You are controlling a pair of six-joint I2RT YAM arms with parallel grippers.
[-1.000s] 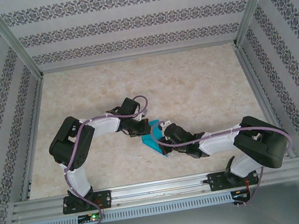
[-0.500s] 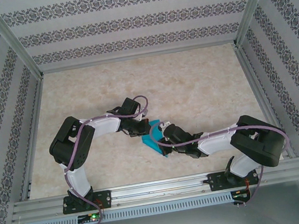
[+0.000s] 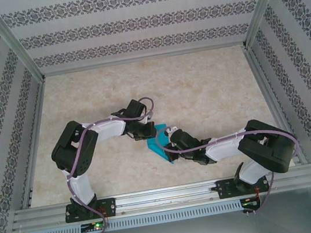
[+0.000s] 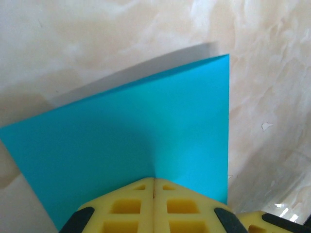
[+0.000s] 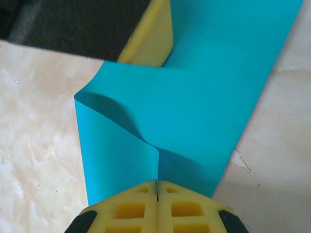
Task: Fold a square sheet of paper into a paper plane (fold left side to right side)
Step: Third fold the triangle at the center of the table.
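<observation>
Jaws of the right gripper (image 5: 157, 187) are clamped tight on the near edge of the square sheet of paper (image 5: 194, 97), which buckles into a ridge just ahead. Farther out, the left gripper (image 4: 154, 182) presses on top of the sheet, likewise closed, over the middle of the table (image 3: 209, 85).

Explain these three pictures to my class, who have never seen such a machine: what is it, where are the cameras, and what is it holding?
A left arm and a right arm, both robotic, are bolted to the near edge of a marbled table. One picture looks down from above; the other two come from a camera on each wrist. A blue paper lies between the arms. The left hand is shut and presses on top of it, the right hand is shut on it, and it bends between them.
</observation>
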